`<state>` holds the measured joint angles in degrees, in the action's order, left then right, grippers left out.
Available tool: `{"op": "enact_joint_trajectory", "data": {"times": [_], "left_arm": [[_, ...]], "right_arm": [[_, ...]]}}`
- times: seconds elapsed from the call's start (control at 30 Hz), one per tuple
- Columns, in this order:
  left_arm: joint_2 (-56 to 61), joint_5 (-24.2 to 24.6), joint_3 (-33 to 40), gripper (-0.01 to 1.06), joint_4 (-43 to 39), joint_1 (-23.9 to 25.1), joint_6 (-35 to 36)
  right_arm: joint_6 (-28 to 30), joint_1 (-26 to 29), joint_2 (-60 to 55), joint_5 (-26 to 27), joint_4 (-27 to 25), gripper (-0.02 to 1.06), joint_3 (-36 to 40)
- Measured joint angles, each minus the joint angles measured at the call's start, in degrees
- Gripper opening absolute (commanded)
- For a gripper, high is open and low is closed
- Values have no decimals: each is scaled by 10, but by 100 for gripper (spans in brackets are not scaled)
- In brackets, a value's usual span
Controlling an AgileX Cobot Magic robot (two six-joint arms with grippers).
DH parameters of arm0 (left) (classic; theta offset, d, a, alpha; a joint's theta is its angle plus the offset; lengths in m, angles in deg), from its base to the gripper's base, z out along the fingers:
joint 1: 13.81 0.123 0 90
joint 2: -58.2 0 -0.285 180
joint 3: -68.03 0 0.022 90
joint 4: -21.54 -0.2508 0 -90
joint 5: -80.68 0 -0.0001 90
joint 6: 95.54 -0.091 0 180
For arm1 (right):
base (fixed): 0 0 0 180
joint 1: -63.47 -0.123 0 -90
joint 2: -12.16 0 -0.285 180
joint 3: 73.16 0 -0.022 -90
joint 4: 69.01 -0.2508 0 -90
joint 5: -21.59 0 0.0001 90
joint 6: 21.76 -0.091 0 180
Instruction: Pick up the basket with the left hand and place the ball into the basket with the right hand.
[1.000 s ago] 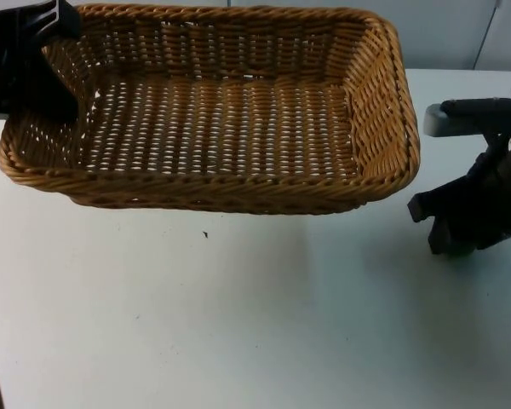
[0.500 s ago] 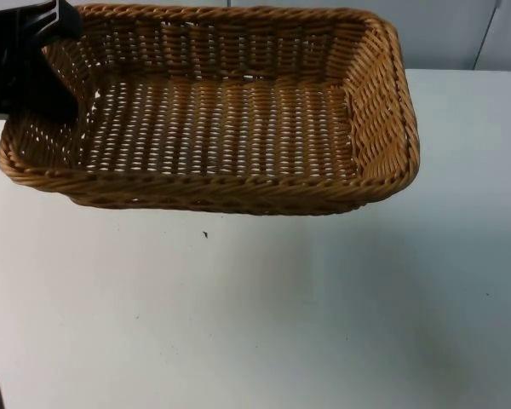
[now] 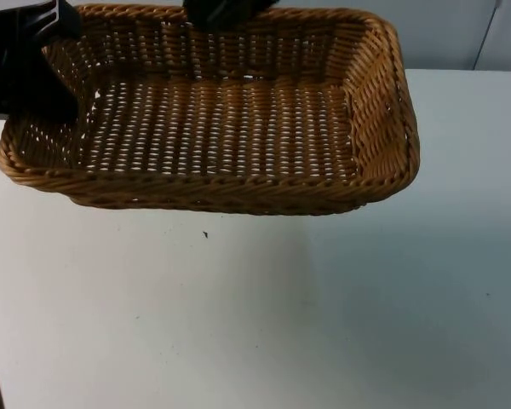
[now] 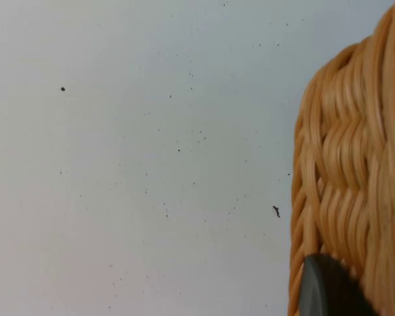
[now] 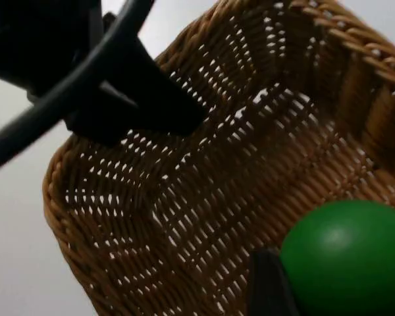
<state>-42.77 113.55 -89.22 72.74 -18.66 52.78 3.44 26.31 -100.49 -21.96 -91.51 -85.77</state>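
The woven wicker basket (image 3: 230, 128) hangs above the table, and nothing lies inside it in the top view. My left gripper (image 3: 47, 64) is shut on its left rim; the left wrist view has the rim (image 4: 355, 171) against a black fingertip (image 4: 326, 289). My right gripper (image 3: 228, 10) is over the basket's far rim. It is shut on the green ball (image 5: 349, 260), which sits beside a black fingertip (image 5: 268, 286) above the basket's inside (image 5: 204, 197). The left arm (image 5: 118, 85) holds the left rim.
The white table (image 3: 255, 324) stretches out in front of and to the right of the basket. A grey partition wall (image 3: 460, 34) stands behind it. A small dark speck (image 3: 205, 234) lies just in front of the basket.
The right arm left the table's right side, went out of view, and now shows over the basket's far rim. The basket and left gripper have stayed put.
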Motion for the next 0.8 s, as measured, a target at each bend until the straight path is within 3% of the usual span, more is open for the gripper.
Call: {"op": "enact_joint_trajectory", "data": {"times": [0.6,0.67,0.73,0.77,0.8], "left_arm": [[0,0,0,0,1,0,0],[0,0,0,0,1,0,0],[0,0,0,0,1,0,0],[0,0,0,0,1,0,0],[0,0,0,0,1,0,0]], "right_arm": [[19,-10,-114,91,8,0,0],[19,-10,-114,91,15,6,0],[19,-10,-114,92,20,21,0],[20,-10,-114,92,23,21,0],[20,-10,-114,93,26,37,0]]}}
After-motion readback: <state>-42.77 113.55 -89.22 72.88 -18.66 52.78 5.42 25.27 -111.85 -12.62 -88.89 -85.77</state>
